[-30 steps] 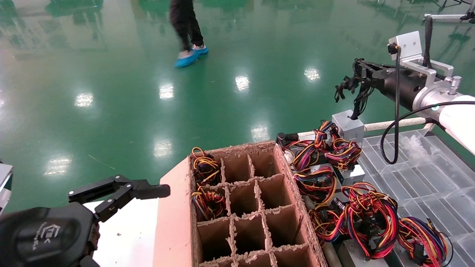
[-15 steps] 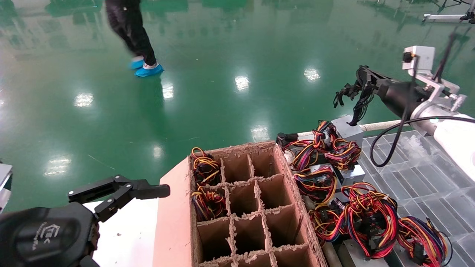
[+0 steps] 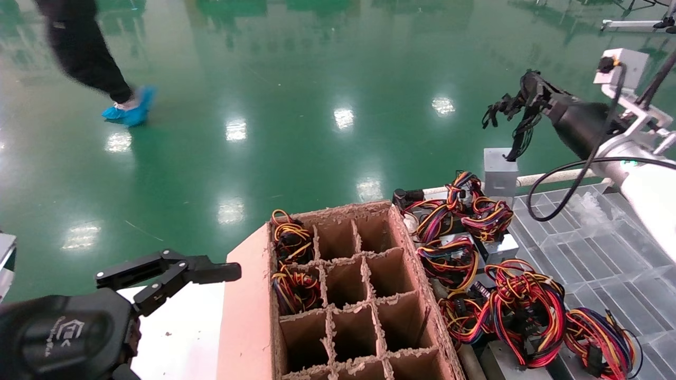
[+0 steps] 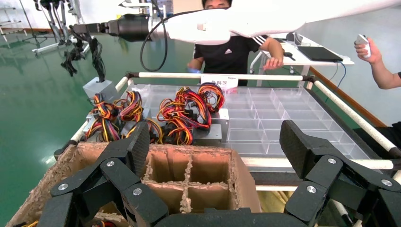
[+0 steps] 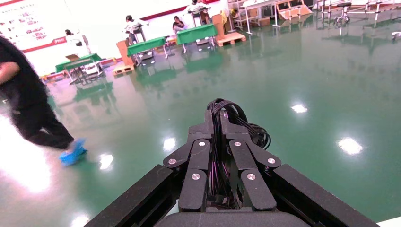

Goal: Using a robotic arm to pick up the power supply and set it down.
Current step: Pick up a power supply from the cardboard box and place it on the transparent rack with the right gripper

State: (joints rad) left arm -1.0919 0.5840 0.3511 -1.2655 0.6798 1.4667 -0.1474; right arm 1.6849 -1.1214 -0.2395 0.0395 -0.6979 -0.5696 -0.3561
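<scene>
The power supply (image 3: 500, 170) is a small grey metal box hanging by its black cables (image 3: 523, 129) at the table's far edge, just over the white rail (image 3: 560, 177). The robotic arm (image 3: 647, 190) reaches in from the right, and its right gripper (image 3: 531, 92) is shut on that cable bundle. In the right wrist view the black cables (image 5: 222, 111) run squeezed between the fingers of the right gripper (image 5: 218, 118); the box is hidden there. The left wrist view shows the box (image 4: 100, 87) dangling under the gripper. My left gripper (image 3: 174, 274) is parked low at the left, open and holding nothing.
A cardboard box with divider cells (image 3: 248, 295) stands in the middle, with wire bundles in two far-left cells. Grey boxes with red-yellow-orange wires (image 3: 523, 306) lie to its right on a clear compartment tray (image 3: 607, 253). A person (image 3: 84, 58) walks on the green floor.
The right gripper has drawn back to the right and slightly up with the cables. The grey box rose a little and hangs upright. The person walked left.
</scene>
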